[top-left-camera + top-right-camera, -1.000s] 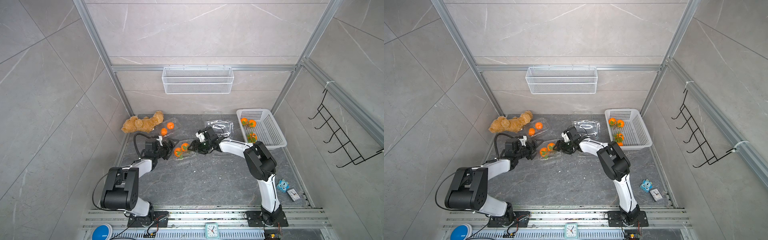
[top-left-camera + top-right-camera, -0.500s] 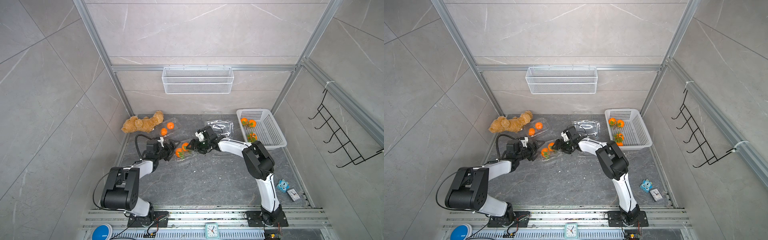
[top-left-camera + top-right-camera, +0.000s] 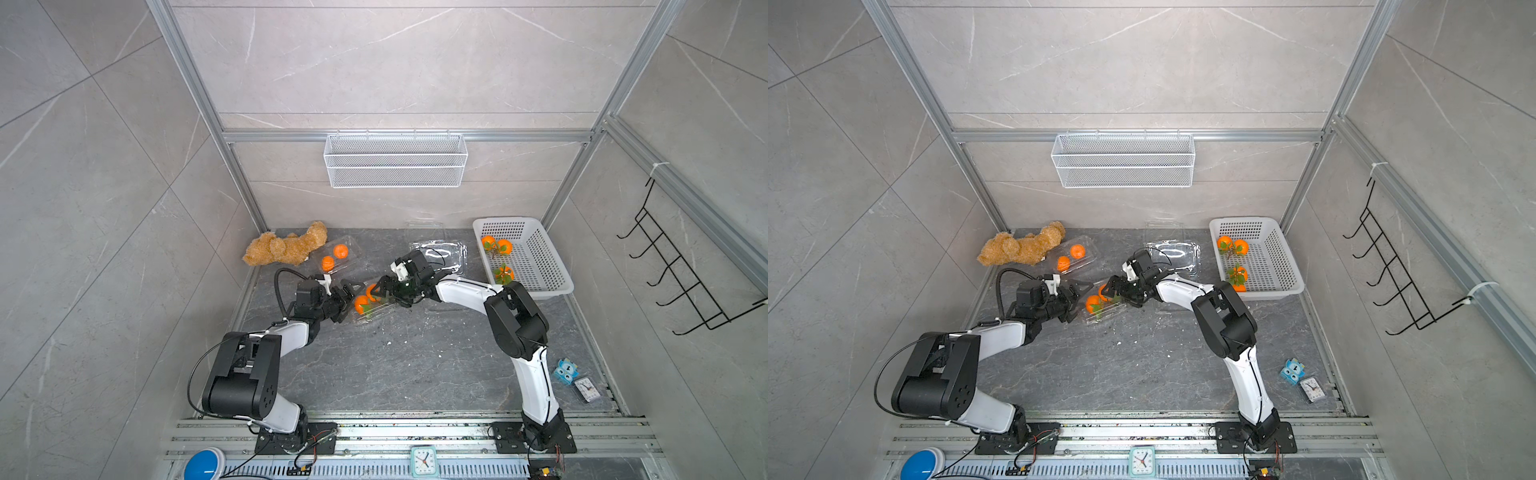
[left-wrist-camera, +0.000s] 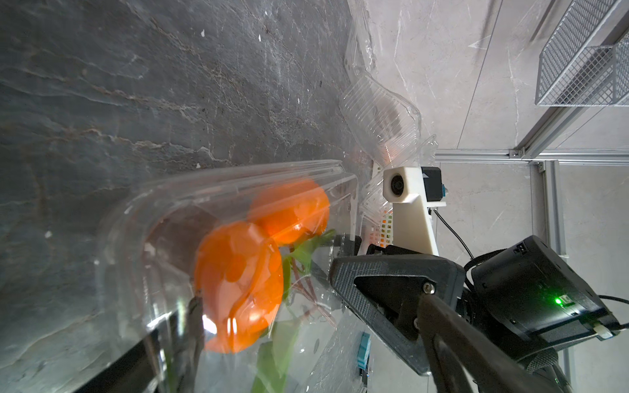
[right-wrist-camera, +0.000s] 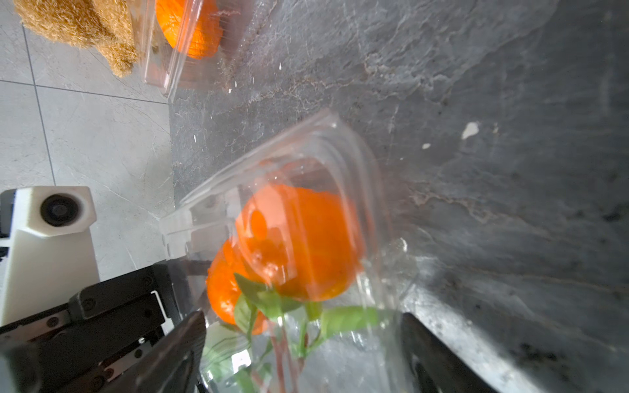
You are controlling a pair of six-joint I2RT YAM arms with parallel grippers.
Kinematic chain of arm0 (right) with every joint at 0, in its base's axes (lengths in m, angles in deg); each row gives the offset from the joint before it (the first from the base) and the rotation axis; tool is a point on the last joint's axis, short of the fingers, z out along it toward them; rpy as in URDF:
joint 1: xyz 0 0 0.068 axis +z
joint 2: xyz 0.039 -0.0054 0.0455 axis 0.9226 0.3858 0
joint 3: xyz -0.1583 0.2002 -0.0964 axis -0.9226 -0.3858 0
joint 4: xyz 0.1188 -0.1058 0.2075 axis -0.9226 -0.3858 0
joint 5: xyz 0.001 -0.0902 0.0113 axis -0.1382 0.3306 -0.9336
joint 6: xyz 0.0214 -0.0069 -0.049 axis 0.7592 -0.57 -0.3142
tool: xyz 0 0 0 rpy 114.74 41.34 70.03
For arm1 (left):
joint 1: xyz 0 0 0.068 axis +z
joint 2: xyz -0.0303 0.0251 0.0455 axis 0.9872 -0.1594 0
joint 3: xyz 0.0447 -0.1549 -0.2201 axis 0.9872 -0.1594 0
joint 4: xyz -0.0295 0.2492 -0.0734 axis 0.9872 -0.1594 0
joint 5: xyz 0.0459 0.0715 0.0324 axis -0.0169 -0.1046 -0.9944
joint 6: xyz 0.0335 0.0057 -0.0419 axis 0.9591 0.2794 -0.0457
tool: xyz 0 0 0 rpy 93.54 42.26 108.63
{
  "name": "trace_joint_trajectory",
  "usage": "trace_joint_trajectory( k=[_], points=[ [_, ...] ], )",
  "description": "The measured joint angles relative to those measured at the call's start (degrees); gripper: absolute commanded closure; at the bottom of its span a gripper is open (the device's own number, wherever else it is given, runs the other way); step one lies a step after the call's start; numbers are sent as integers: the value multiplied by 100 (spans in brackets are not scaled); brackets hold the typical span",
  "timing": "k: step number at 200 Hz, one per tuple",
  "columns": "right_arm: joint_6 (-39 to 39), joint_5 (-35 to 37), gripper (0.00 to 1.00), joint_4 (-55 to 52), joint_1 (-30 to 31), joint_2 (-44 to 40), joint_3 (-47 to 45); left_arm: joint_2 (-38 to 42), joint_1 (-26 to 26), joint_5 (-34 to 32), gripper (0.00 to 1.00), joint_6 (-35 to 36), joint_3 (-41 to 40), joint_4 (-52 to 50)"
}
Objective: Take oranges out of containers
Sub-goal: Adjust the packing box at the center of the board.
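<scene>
The clear box [image 3: 380,311] with two oranges [image 3: 360,304] inside sits in the middle of the dark table [image 3: 395,365], right between the two arms. The left gripper [image 3: 350,301] has its jaws wide apart, one on each side of the box's end, and I cannot tell if they touch it. The right gripper [image 3: 382,293] is at the other end with its jaws wide too. In the right wrist view the box and the green leaves [image 5: 269,299] lie between its fingers [image 5: 180,343]. A second clear box [image 3: 350,258] with two oranges lies at the back, just beside the teddy bear [image 3: 286,247]. Two empty clear boxes [image 3: 442,255] lie near the white basket [image 3: 544,262], which has more oranges in it
</scene>
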Motion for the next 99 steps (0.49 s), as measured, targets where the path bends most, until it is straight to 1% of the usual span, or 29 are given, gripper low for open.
trace_joint_trajectory(
  k=[99],
  points=[
    [103, 13, 3, 103, 0, 0, -2, -83, -195, -214, 0, -44, 70, 87]
  ],
)
